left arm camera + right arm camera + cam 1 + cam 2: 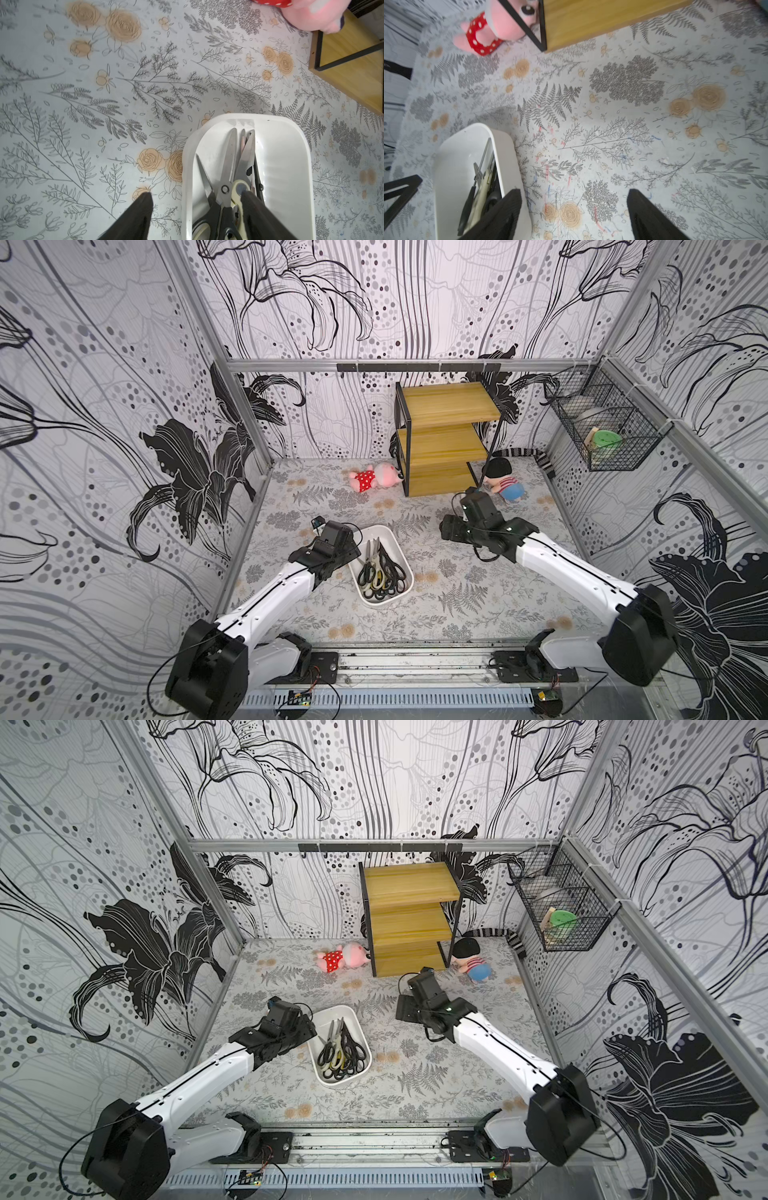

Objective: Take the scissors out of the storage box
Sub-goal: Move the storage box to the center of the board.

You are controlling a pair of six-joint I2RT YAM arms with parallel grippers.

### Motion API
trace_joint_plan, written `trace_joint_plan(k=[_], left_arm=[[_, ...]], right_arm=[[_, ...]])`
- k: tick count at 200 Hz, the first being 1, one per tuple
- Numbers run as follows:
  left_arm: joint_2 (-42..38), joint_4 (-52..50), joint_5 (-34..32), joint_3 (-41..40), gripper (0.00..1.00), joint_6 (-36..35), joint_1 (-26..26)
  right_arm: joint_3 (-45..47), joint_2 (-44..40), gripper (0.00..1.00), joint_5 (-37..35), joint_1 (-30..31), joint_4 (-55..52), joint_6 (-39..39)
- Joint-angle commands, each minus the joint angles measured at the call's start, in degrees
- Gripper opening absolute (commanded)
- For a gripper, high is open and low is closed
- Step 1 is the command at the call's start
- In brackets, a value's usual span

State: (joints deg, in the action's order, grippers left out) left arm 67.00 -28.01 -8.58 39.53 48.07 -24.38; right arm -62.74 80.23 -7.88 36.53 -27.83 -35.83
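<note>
The storage box [388, 531] [332, 1013], a shallow white tub, lies mid-table in both top views. Several scissors [380, 572] [343, 1052] are piled in it, mostly black-handled with one cream pair, blades pointing to the far end. My left gripper [195, 197] is open and hangs over the box's left wall [188, 166]. One of its fingers [145, 201] is over the table, the other over the scissors [226, 166]. My right gripper [574, 195] is open over bare table, to the right of the box [454, 166]. It holds nothing.
A wooden three-tier shelf [444, 439] stands at the back. A pink plush [376, 477] lies to its left and a black-capped doll [505, 483] to its right. A black wire basket [602, 427] hangs on the right wall. A striped roll [523, 452] lies along the back edge.
</note>
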Motion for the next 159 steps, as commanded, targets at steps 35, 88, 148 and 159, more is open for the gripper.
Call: trace_joint_plan(k=[35,88,148,159], left_arm=[[5.3,3.7,-1.5,0.8,0.49,-1.0,-0.6],[13.4,6.4,-3.9,3.8,0.23,-1.6,-0.6],[20.4,9.3,-3.6,10.8,0.11,-3.8,5.1],[21.9,9.4,-3.1,12.4,0.11,-4.8,6.7]], right_arm=[[-14.2,9.3,0.83,-9.3,6.9,-10.0,-1.5],[-14.5,9.2,0.69,-6.9,8.8,-8.8,-1.1],[-14.3,9.9,0.64,-6.4,10.0,-9.4,-2.4],[-14.8,10.6,0.64,-6.0,10.2,-9.7,-2.3]])
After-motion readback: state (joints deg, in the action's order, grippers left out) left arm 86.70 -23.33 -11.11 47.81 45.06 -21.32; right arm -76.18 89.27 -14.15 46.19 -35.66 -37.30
